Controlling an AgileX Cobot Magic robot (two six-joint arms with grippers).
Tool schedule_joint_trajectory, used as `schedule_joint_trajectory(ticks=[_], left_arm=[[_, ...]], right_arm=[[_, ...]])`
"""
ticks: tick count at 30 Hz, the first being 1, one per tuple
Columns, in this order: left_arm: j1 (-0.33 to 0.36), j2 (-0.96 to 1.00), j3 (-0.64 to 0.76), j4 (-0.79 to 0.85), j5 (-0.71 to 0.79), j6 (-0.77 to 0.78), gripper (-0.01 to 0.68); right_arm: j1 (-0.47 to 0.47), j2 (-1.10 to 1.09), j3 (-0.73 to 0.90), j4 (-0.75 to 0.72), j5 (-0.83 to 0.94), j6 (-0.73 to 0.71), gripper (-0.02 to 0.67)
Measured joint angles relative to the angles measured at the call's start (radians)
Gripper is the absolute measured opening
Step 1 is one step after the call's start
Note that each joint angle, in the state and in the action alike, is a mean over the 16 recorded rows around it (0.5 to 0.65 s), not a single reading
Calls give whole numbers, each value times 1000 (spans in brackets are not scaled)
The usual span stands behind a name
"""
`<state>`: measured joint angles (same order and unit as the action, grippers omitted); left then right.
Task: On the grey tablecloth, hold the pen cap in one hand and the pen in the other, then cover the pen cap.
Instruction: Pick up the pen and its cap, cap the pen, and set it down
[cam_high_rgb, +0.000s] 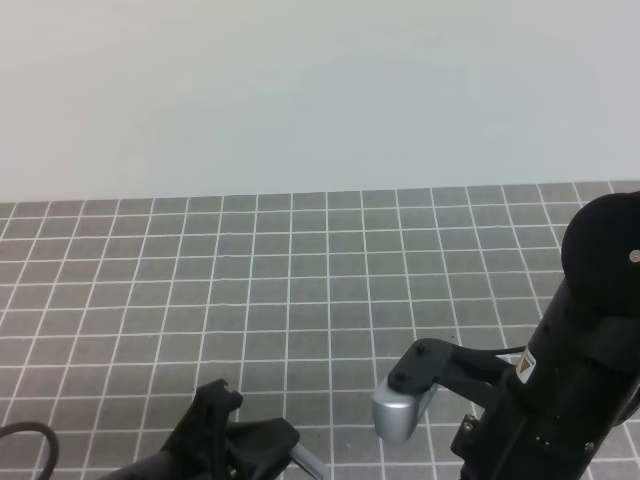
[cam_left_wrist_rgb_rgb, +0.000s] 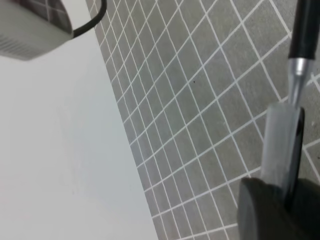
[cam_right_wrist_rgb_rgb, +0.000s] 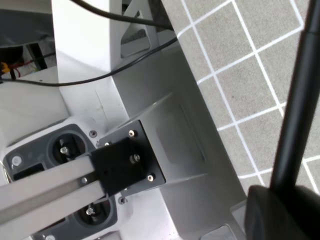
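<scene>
1. Pen (cam_left_wrist_rgb_rgb: 304, 30) first: in the left wrist view its black barrel comes in from the top right. The silvery collar and tapered tip point straight down at the left gripper (cam_left_wrist_rgb_rgb: 290, 127).
2. That's the relation that matters. The tip vanishes right at the mouth of the grey pen cap (cam_left_wrist_rgb_rgb: 281, 145), so the pen's long axis looks lined up with the jaws.
3. The left gripper is closed narrow around the cap, which has a slim dark strip along it. The cap stands up out of the dark fingers, and much of it shows.
4. On the other side, the right gripper (cam_right_wrist_rgb_rgb: 278, 200) is clamped tight on the pen. In its own wrist view the black shaft rises out of the dark jaw block towards the top right.
5. From the high view, all this sits above the grey tablecloth (cam_high_rgb: 300, 260), at its near edge and left of the middle. Only a silvery sliver of the pen cap pokes out beside the left gripper.
6. Hard to call:
   - Whether the tip is already inside the cap or just at its mouth.
   - The right gripper's fingers are cut off below the high view, behind the bulky right arm (cam_high_rgb: 570, 400).
   - The cap's clip can't be made out.
</scene>
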<state>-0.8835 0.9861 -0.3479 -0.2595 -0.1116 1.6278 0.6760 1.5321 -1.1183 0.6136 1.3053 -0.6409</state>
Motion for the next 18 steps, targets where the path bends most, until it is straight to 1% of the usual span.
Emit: schedule_joint_trajectory(ticks=[18], left_arm=[[-1, 4, 0, 42, 23, 41, 78]], right_arm=[[0, 1, 0, 0, -3, 8, -4]])
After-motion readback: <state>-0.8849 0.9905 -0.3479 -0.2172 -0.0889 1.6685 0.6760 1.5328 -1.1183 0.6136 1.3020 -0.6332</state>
